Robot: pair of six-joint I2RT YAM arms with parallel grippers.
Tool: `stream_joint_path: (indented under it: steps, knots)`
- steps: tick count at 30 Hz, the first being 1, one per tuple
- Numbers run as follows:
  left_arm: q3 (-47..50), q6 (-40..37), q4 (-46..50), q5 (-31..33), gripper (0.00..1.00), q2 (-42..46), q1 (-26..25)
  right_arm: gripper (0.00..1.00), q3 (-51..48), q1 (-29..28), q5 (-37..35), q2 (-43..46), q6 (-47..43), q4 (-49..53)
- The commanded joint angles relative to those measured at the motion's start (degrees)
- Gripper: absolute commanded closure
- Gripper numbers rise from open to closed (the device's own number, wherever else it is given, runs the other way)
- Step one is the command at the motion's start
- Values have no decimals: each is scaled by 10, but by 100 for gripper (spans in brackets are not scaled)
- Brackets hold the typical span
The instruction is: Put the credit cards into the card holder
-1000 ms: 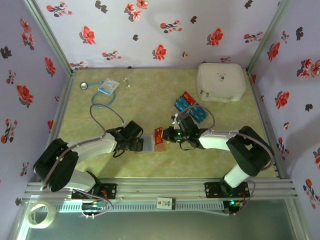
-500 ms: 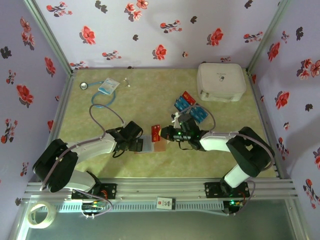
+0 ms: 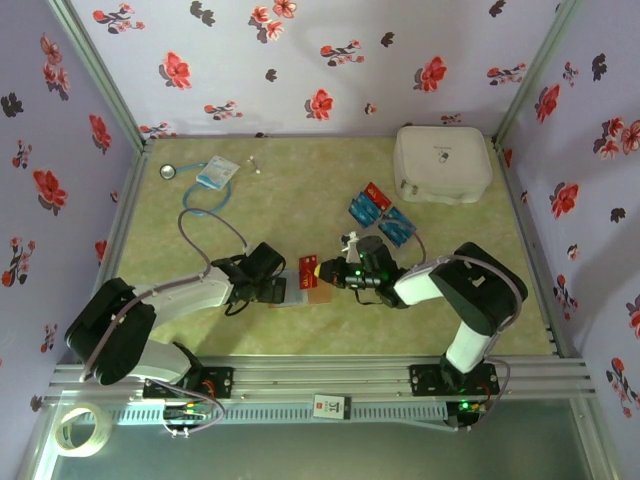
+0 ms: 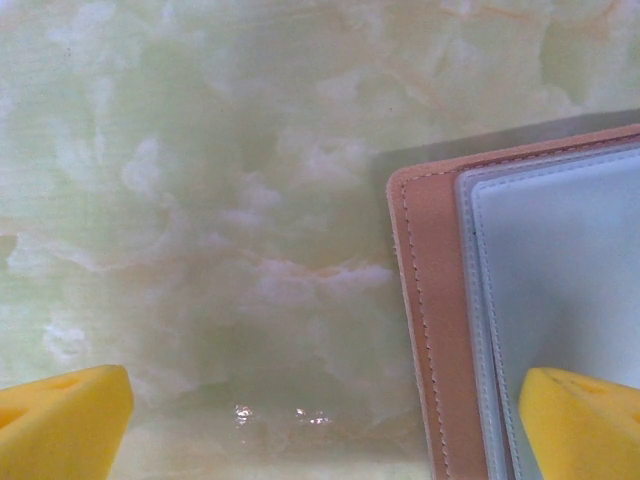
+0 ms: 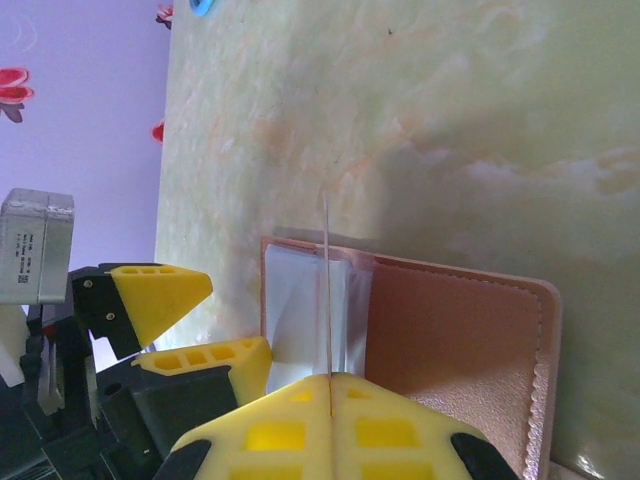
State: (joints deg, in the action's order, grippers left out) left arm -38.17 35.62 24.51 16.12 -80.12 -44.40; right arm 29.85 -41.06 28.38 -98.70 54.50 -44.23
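Note:
The tan-pink card holder [image 3: 319,294] lies open on the table, its clear pockets [image 5: 300,300] facing up. My right gripper [image 3: 327,272] is shut on a red credit card [image 3: 309,271]. In the right wrist view that card [image 5: 327,290] is edge-on, standing over the pockets in front of the gripper [image 5: 330,378]. My left gripper [image 3: 277,290] is open at the holder's left side. One yellow fingertip [image 4: 585,420] rests on the pocket sheet [image 4: 560,270] and the other [image 4: 60,420] is on the bare table. Several more red and blue cards [image 3: 381,213] lie behind the right arm.
A big white rounded case [image 3: 443,163] stands at the back right. A blue-white packet [image 3: 216,172] with a cord and a small round piece [image 3: 168,171] lie at the back left. Flowered walls close in three sides.
My right gripper has moved slightly left with the red card, still over the holder. The left gripper has stayed on the holder.

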Motion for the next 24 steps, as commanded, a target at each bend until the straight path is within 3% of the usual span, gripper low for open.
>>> stream_joint_path:
  steps: [1, 24]
  knots:
    - [12, 9, 20, 18, 0, 5, 1, 100, -10, -5, 14, -17, 13, -54]
    - [14, 12, 20, 19, 0, 5, 1, 100, -19, -8, 41, -68, 41, -112]
